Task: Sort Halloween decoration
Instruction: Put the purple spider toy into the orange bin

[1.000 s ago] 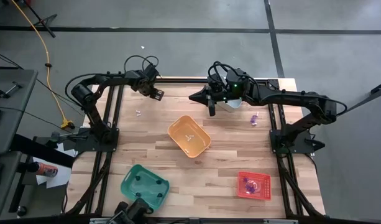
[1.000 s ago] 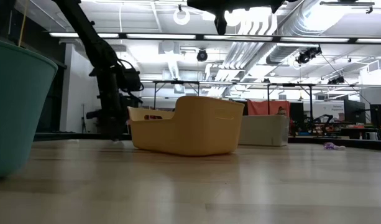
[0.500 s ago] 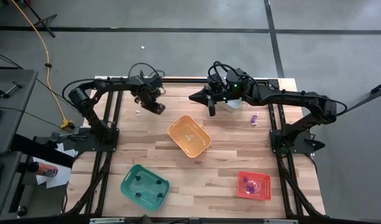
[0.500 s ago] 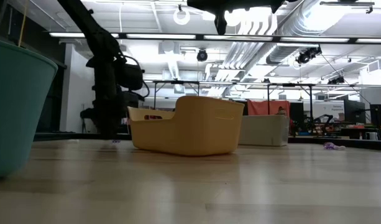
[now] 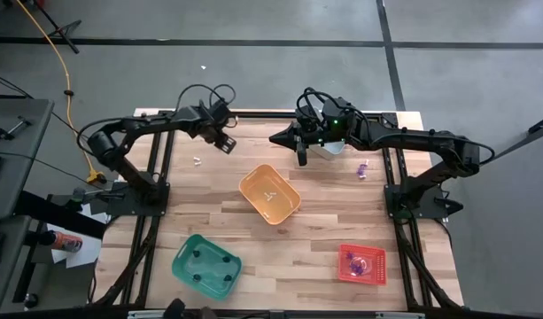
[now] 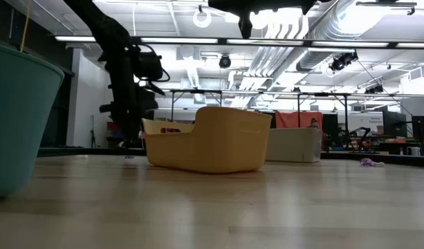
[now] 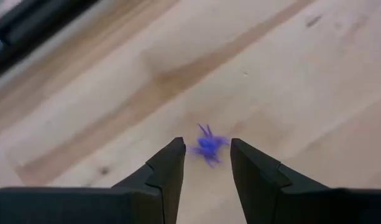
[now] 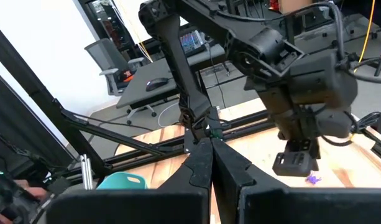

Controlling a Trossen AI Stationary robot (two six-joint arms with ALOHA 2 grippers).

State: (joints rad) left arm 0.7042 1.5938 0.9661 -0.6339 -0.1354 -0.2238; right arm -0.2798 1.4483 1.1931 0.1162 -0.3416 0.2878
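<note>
While both dark arms hung over the far half of the pale wooden table [image 5: 324, 232], we noted the left gripper [image 5: 224, 137] raised above the boards near the far left edge, its two fingers [image 7: 167, 168] parted with nothing between them. Through the left wrist view we saw a tiny purple spider-like trinket [image 7: 208, 147] lying on the wood below the gap, apart from both fingers. From above, that trinket [image 5: 197, 161] was hidden under the gripper.

We recorded the right gripper [image 5: 301, 157] hovering above the far middle of the table, fingers [image 8: 199, 163] pressed together, holding nothing, beside a white plastic bin [image 5: 327, 148]. A second purple trinket [image 5: 362, 168] lay near the far right edge.

An orange plastic bin [image 5: 269, 194] at the centre held several whitish pieces. A green plastic bin [image 5: 205, 264] at near left held several dark pieces; a red plastic bin [image 5: 361, 264] at near right held purple ones.
</note>
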